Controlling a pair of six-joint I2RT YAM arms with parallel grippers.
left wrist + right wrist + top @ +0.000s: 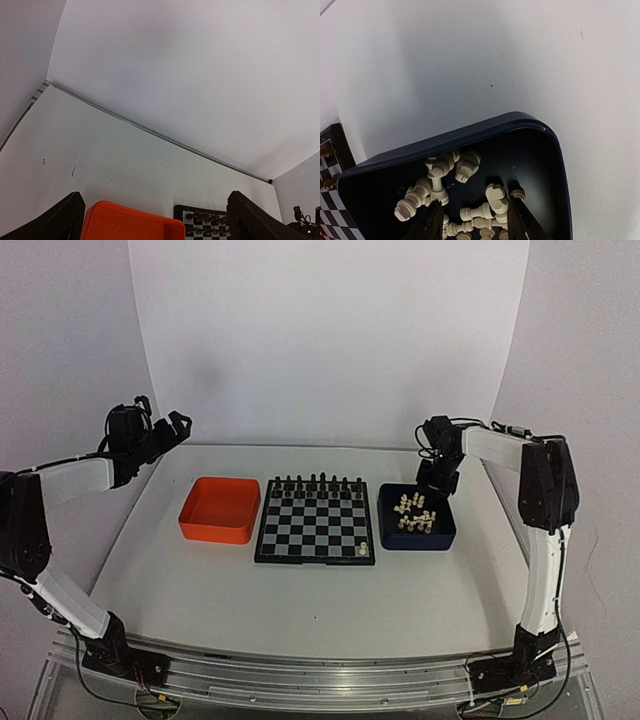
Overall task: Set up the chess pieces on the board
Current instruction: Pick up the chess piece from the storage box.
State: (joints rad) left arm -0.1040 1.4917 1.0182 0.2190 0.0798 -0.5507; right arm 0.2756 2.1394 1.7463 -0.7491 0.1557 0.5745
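The board (315,522) lies mid-table with tiny black pieces (312,484) along its far rows and one cream chess piece (363,550) on its near right corner. Several cream chess pieces (440,167) lie in a heap in the dark blue tray (470,131), right of the board. My right gripper (476,221) reaches down into that tray. Its fingers (432,222) stand apart with a few pieces lying between them and none gripped. My left gripper (172,430) hangs high at the far left, open and empty.
An orange tray (220,510) sits just left of the board, and shows empty from above. The left wrist view looks over its far rim (125,220) and the board's black rows (205,220) towards the white back wall.
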